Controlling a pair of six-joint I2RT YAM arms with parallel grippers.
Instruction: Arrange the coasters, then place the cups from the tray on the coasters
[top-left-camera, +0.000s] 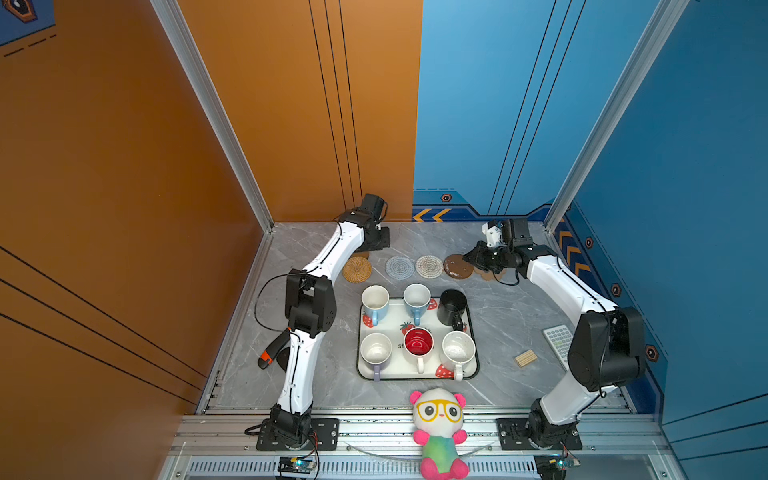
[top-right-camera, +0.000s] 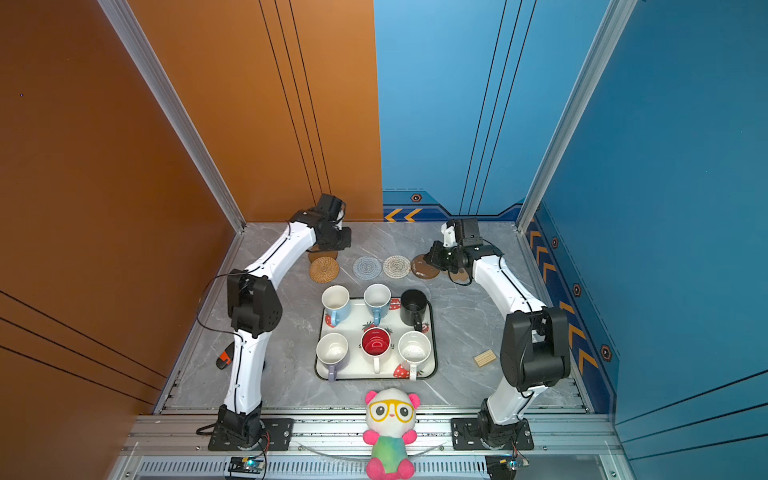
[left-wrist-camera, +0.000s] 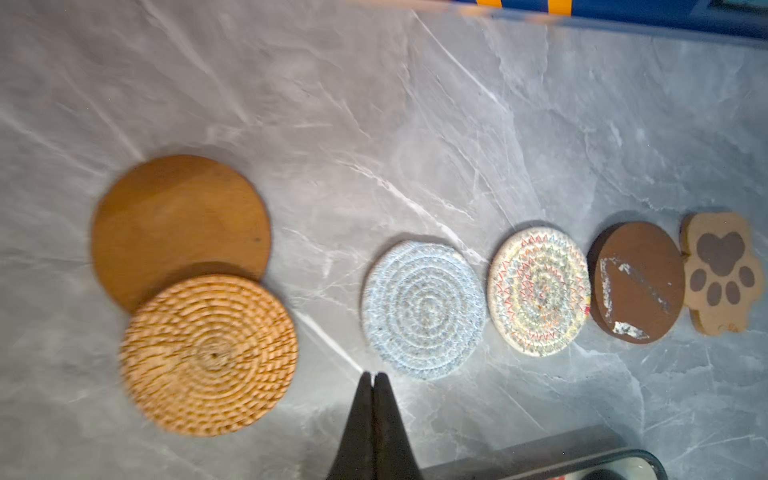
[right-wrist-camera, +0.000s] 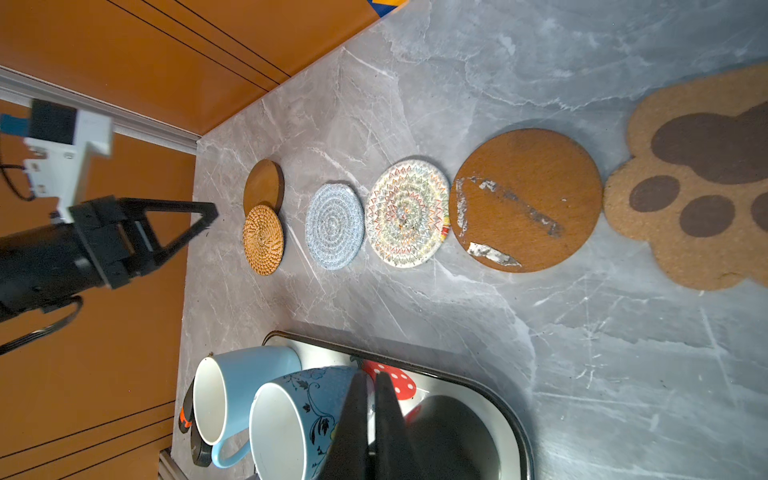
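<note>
The table (top-left-camera: 498, 316) shows open marble all round the tray (top-left-camera: 398, 370). Six cups (top-left-camera: 419, 343) stand inside its rim. Beyond its far edge the coasters (top-left-camera: 400, 268) lie in a row. The left gripper (left-wrist-camera: 372, 376) and right gripper (right-wrist-camera: 371, 376) hang over that row's ends, jaws together, empty.

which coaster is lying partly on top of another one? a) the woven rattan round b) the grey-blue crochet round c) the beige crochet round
a: in the left wrist view the woven rattan round covers part of the plain wooden disc, while the grey-blue crochet round and the beige crochet round lie side by side, neither on top of another.
</note>
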